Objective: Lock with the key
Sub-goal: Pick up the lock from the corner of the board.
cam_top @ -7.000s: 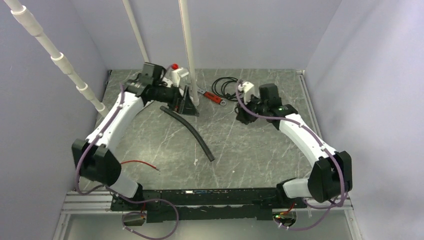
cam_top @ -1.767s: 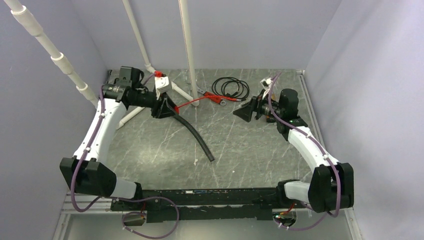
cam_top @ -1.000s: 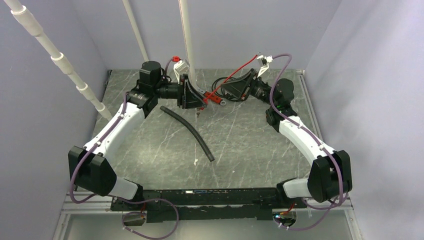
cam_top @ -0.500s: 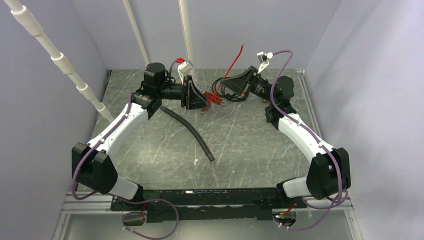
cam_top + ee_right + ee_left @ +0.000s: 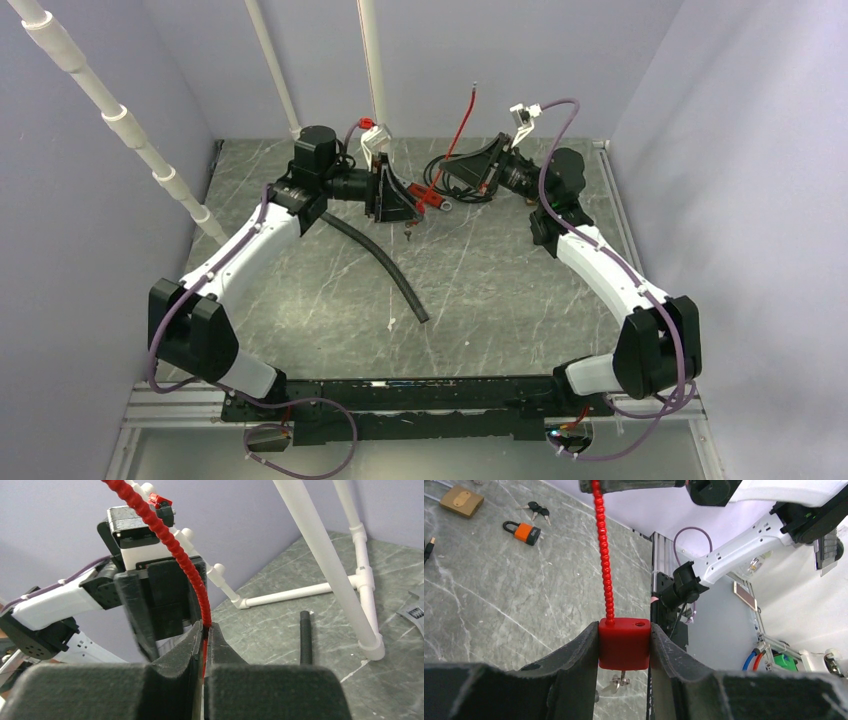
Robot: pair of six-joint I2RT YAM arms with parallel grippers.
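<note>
a: over the table (image 5: 480,290), what is each gripper holding?
b: the left gripper (image 5: 624,630) is clamping the red lock body (image 5: 624,647). the right gripper (image 5: 205,627) is pinching the red cable (image 5: 172,544) running straight out from it.
a: and the key (image 5: 620,682)?
b: hanging between the left fingers, opposite the cable. the left fingers are nearer to it, with open air around.

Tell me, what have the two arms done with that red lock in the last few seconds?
The left gripper picked the lock up off the table, swung it left, then brought it back toward the middle, and holds it raised. The right gripper lifted, caught the cable and closed on it. The black hose never moved.
</note>
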